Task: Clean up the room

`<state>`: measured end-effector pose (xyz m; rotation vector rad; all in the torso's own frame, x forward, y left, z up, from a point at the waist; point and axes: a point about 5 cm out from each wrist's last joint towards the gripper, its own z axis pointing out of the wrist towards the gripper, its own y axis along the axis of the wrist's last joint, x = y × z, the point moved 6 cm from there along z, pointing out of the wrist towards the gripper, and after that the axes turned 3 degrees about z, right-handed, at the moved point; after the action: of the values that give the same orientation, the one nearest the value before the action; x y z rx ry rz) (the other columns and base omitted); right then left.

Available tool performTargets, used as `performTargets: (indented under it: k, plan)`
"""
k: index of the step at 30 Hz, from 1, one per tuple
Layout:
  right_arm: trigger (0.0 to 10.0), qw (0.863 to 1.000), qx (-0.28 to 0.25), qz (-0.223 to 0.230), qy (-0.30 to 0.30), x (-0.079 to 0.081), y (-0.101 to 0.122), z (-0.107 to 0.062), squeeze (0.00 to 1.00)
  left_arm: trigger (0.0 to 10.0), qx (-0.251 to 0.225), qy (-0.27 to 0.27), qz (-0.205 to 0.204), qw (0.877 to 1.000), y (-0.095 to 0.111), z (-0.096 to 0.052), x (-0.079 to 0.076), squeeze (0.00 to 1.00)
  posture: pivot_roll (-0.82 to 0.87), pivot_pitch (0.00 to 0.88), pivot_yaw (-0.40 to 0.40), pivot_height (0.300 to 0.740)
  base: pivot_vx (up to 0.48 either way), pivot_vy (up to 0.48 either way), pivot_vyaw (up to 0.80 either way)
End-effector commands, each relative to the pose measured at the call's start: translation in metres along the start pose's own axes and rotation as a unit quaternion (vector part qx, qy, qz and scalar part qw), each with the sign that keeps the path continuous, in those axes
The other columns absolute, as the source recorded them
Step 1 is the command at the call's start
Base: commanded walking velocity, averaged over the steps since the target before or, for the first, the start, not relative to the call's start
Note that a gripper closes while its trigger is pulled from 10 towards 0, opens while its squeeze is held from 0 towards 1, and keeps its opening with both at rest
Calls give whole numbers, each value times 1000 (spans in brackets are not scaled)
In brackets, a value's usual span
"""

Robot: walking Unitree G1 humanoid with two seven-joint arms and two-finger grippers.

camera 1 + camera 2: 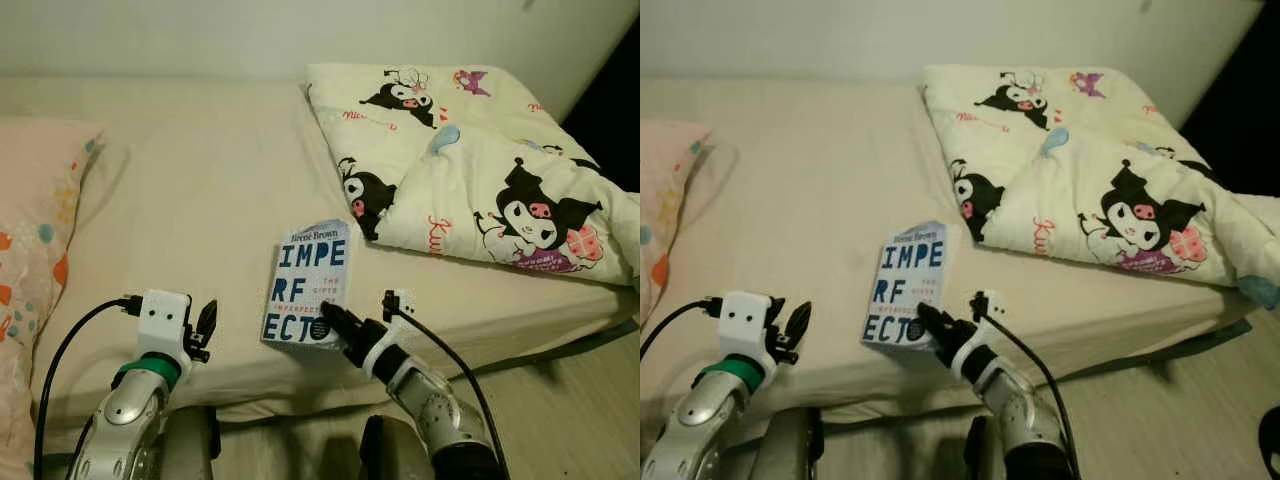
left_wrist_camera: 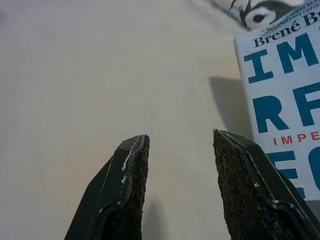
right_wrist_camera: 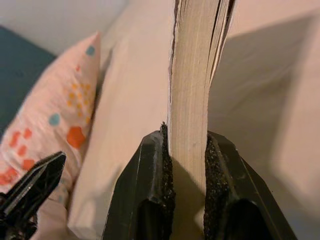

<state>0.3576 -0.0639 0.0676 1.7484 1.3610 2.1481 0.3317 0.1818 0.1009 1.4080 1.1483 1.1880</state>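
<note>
A white paperback book (image 1: 309,282) with big blue letters on its cover sits near the front edge of the bed (image 1: 200,180). My right gripper (image 1: 330,318) is shut on the book's near lower corner; in the right wrist view its fingers (image 3: 155,195) clamp the book's page edge (image 3: 192,75). Left of the book, my left gripper (image 1: 206,322) hovers open over bare sheet, holding nothing. The left wrist view looks past both pads (image 2: 131,190) to the book's cover (image 2: 285,110) off to one side.
A folded cream blanket (image 1: 470,160) printed with cartoon figures lies on the bed's far right. A pink patterned pillow (image 1: 35,220) lies at the left. Light wooden floor (image 1: 570,400) shows at the lower right, below the mattress edge.
</note>
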Motion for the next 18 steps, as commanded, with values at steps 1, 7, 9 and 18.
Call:
performTargets:
  k: [1,7,9,18]
  plan:
    - [10000,1000,-14,13,19,9,5,3,0,10000,-6,8,-7,1000,2,-1,3,0,163,16,-47,560,0,0,0]
    - [10000,999,-10,24,21,11,2,5,0,10000,-6,17,-21,1000,2,-4,7,0,178,14,-42,560,0,0,0]
    - [10000,999,-16,26,17,9,4,5,0,10000,-5,16,-17,1000,2,-5,7,0,178,14,-42,560,0,0,0]
    - [10000,999,-38,8,-6,8,9,5,0,10000,-11,29,26,999,3,5,10,0,166,0,-43,575,0,0,0]
